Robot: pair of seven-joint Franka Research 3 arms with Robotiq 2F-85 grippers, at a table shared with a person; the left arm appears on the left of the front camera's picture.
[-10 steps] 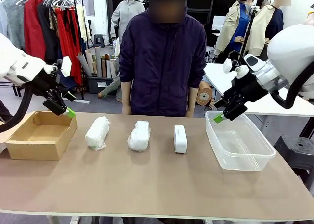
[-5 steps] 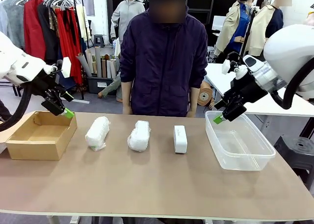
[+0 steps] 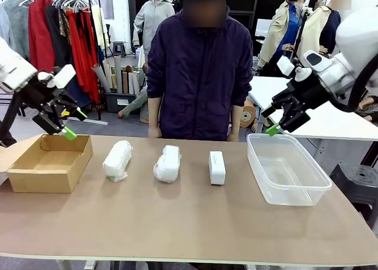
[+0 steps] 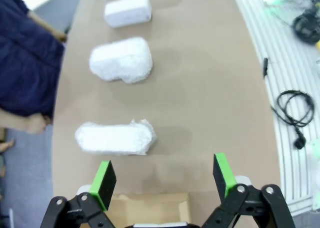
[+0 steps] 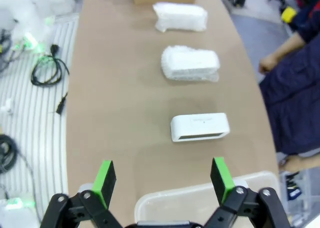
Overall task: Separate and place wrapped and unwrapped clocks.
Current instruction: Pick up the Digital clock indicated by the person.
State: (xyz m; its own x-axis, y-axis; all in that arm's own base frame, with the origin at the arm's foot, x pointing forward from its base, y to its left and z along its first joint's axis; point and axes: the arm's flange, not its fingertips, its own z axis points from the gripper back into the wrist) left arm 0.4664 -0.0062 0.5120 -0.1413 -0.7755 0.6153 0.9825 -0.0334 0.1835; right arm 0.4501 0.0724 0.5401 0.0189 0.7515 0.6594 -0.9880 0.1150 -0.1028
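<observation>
Left wrist view: wide, empty left gripper (image 4: 163, 169) half hides the box (image 4: 150, 205). Right gripper (image 5: 162, 169), equally wide, half hides the tub (image 5: 200, 192).

Five things in a row across the table (image 3: 177, 228).
Left to right: box (image 3: 41, 180), first wrapped clock (image 3: 117, 160), second wrapped clock (image 3: 167, 163), unwrapped clock (image 3: 217, 167), tub (image 3: 295, 196); a person (image 3: 198, 75) stands behind.

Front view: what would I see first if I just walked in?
Three white things lie in a row: two crinkly wrapped bundles and a smooth white block. The left pincer hangs open above a cardboard box, the right pincer above a clear tub.
</observation>
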